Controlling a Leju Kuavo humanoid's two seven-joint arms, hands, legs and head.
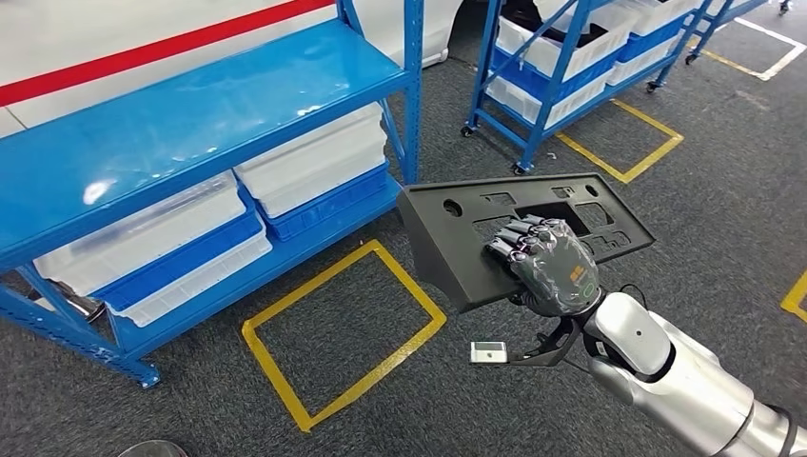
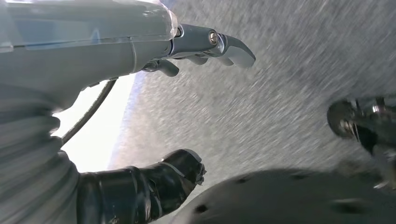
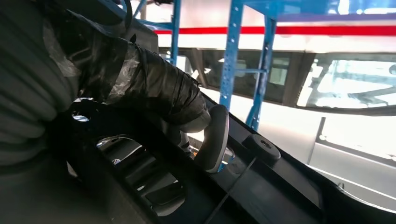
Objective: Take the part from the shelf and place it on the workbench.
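The part (image 1: pixel 495 238) is a flat black plastic panel with several cut-outs. My right hand (image 1: pixel 542 262) grips it near its middle and holds it in the air over the dark carpet, tilted, to the right of the blue shelf (image 1: pixel 190 114). Seen from the right wrist, the thumb (image 3: pixel 212 137) presses on the underside of the panel (image 3: pixel 261 186). My left hand (image 2: pixel 187 102) hangs above the grey floor with thumb and fingers (image 2: pixel 229 46) apart and nothing between them.
White and blue bins (image 1: pixel 305 162) sit on the lower level of the blue shelf. A yellow taped square (image 1: pixel 343 328) marks the floor in front of it. A second blue rack on wheels (image 1: pixel 580 57) with white bins stands behind, by another yellow square (image 1: pixel 623 138).
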